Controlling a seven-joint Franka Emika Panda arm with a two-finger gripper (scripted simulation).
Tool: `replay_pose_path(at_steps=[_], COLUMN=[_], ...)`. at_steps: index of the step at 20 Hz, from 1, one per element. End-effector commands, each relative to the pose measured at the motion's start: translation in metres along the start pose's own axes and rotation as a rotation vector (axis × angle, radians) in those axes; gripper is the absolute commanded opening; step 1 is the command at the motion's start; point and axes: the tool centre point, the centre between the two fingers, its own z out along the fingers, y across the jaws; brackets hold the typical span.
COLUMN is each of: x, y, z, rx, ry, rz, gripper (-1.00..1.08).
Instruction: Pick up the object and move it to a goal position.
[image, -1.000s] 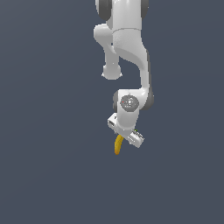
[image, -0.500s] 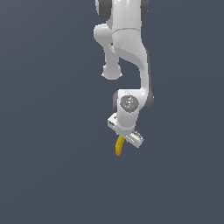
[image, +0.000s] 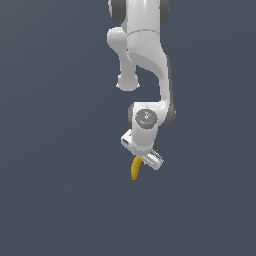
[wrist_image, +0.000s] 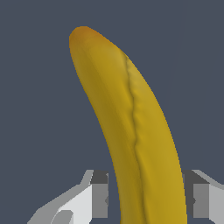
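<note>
The object is a small curved yellow banana (image: 135, 168). It is below the white hand of my arm in the exterior view, at or barely off the ground. My gripper (image: 138, 160) is shut on the banana's middle. In the wrist view the banana (wrist_image: 131, 122) fills the middle of the picture, and its rounded orange-yellow tip points away from the camera. The two grey fingers (wrist_image: 99, 195) press on its sides, so my gripper (wrist_image: 146, 199) grips its middle. The stem end shows past the other side of the hand.
Only a flat dark blue-grey background shows around the white arm (image: 145, 45). No goal marker and no other object is in either view.
</note>
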Motion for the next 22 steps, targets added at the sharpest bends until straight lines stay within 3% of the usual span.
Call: replay_pose_path(at_steps=[1,22], x=[0.01,0.111], y=[-0.002,-0.022], z=[-0.009,-0.095], rx=[0.002,0.003], ry=[0.002,0.003], rz=[0.001,-0.001], gripper=[-1.0,-1.0])
